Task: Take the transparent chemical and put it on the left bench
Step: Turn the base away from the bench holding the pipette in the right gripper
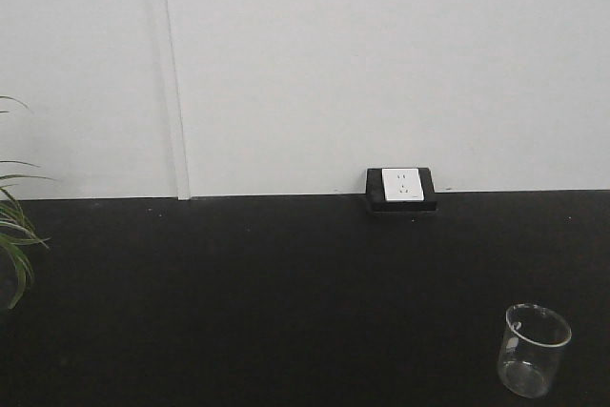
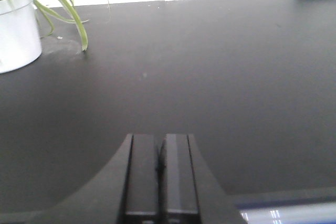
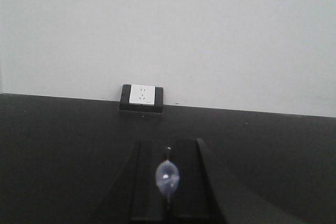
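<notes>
The beaker (image 1: 534, 350) stands ungrasped on the bench (image 1: 286, 283) with the socket (image 1: 401, 185). The left claw (image 2: 160, 166) and right claw (image 3: 168, 182) sit pressed together; the grab likely calls first for spreading one.

Black benchtop (image 1: 286, 283), white wall socket (image 1: 402, 185) at its back edge, potted plant (image 2: 18, 30)

The left gripper (image 2: 161, 139) is matte black: 2 flat, rectangular fingers (image 2: 144, 177) with a thin dark seam between them, flanked by housing that flares outward in smooth curves. The right gripper (image 3: 168, 144) has the same black build, its fingers (image 3: 149, 182) dull grey where light falls. A small glossy, pale bluish oval sits on its seam; what it is cannot be told.
</notes>
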`<state>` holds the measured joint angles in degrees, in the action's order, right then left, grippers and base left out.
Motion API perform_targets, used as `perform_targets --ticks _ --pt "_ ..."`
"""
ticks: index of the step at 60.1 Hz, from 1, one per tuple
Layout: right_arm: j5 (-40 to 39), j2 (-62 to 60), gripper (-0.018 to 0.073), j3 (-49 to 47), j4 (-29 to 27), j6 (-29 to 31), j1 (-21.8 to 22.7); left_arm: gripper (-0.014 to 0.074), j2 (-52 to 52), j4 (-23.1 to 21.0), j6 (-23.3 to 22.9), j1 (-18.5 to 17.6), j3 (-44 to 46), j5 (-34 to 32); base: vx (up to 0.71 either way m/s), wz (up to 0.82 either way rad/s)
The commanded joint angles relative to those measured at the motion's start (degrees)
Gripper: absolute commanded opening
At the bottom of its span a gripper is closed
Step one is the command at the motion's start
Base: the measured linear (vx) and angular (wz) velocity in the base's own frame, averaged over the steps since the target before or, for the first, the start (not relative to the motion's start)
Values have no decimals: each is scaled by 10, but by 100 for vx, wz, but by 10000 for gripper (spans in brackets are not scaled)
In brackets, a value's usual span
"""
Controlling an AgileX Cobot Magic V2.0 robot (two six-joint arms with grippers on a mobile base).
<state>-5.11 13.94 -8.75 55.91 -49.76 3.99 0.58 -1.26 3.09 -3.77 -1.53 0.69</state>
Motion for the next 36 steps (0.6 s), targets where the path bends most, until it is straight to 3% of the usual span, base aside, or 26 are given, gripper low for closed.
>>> perform_targets --ticks 1,36 --pt "-25 5 -1 -17 2 -1 1 -4 11 0 -4 -1 -9 -45 -24 1" --pt "-25 5 -1 -17 2 0 2 -4 11 0 -4 -1 -9 -45 -28 6"
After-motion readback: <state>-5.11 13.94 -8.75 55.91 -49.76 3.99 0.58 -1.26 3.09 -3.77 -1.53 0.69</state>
